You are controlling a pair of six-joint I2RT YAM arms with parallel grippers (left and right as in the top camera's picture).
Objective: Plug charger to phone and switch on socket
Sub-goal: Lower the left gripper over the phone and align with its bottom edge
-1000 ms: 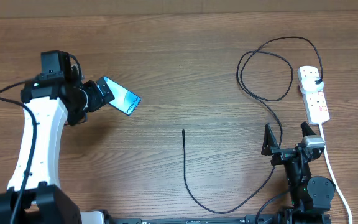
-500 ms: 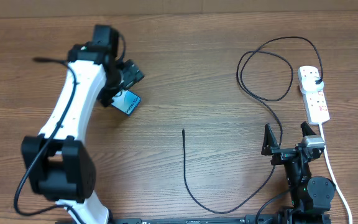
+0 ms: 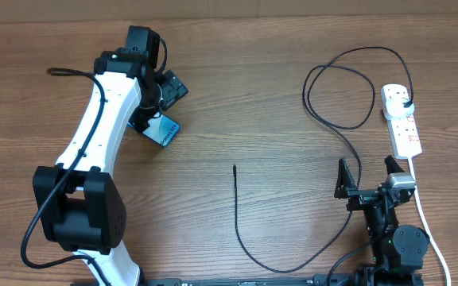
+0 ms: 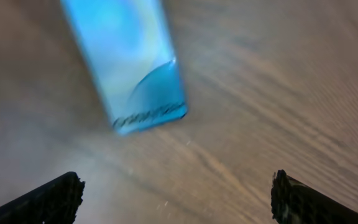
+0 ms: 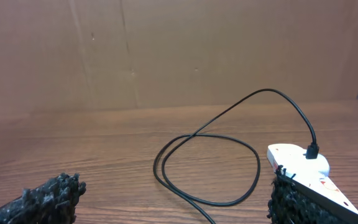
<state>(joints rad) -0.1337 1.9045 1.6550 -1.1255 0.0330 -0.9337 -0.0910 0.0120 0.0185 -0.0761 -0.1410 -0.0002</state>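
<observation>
The phone (image 3: 164,130) lies on the table at the left, its cyan screen lit and its far end hidden under my left arm. My left gripper (image 3: 158,104) hovers over it, open and empty. In the left wrist view the phone (image 4: 132,68) is blurred, ahead of my left gripper (image 4: 176,202). The charger cable runs from its free tip (image 3: 234,168) round a loop (image 3: 340,87) to a black plug (image 3: 405,102) seated in the socket (image 3: 405,127) at the right. My right gripper (image 3: 366,176) stands open near the front edge. The right wrist view shows the right gripper (image 5: 173,199), the cable (image 5: 210,140) and the socket (image 5: 303,168).
The socket's white cord (image 3: 425,216) trails toward the front edge beside the right arm. The black cable sweeps low near the front edge (image 3: 281,270) between the two arms. A brown board (image 5: 179,50) stands behind the table.
My left arm has swung right and away from the front edge, so its gripper now sits over the phone and hides the far end. The right arm, cable and socket have not moved.
</observation>
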